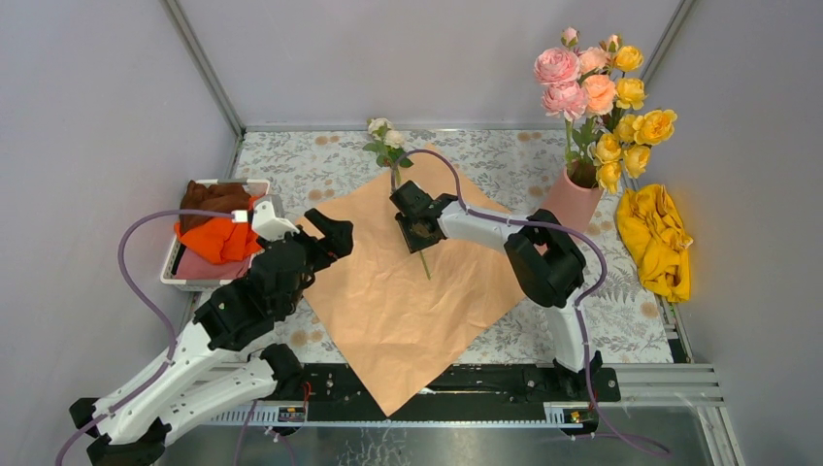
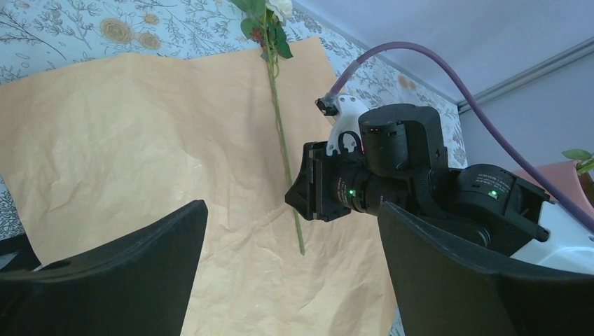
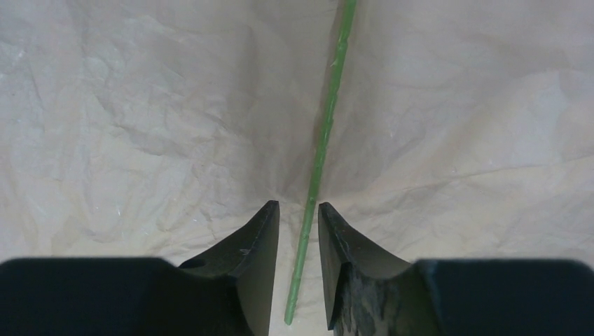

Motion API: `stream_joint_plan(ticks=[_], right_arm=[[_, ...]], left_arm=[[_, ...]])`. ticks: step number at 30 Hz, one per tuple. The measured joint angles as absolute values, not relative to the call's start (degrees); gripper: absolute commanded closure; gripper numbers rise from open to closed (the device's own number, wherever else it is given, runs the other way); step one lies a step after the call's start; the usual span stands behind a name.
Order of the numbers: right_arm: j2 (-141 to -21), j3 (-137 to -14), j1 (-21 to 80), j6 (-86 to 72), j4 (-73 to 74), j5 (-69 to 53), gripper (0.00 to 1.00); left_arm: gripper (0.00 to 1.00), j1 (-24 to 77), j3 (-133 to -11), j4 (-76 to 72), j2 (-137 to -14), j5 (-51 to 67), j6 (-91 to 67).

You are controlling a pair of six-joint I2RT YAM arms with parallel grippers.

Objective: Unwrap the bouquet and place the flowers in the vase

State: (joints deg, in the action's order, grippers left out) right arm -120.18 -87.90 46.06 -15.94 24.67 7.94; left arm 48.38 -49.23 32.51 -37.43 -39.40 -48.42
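**A:** How will that white rose handle?

**B:** It looks light, with a thin, stiff stem that could roll or slip, and I'd expect the bloom and leaves to crush easily. It lies across the wrapping paper on the bench, bloom just past the far corner. The vase is well apart from it and holds pink and yellow flowers. I'd grip the bare stem low down.

**A:** And your grippers?

**B:** My right gripper straddles that stem with narrow jaws, a sliver of gap on each side, not pinching yet. My left gripper hangs wide open above the paper, holding nothing.
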Motion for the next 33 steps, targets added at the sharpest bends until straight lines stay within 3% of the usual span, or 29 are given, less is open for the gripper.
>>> stream_joint_plan(ticks=[8,18,33], right_arm=[[-121.08,-87.85,46.06,-16.4,23.94,7.9,0.72],[-121.25,-87.15,46.06,-17.23,22.94,7.88,1.0],[-112.95,-85.25,46.06,-16.71,23.92,4.36,1.0]], left_arm=[[0.01,47.94,-49.19,32.08,-38.85,-38.35,-48.45],[0.01,44.99,-49.01,30.7,-42.13,-33.01,-48.34],[0.02,15.38,-38.7,13.04,-50.46,7.31,-49.5]])
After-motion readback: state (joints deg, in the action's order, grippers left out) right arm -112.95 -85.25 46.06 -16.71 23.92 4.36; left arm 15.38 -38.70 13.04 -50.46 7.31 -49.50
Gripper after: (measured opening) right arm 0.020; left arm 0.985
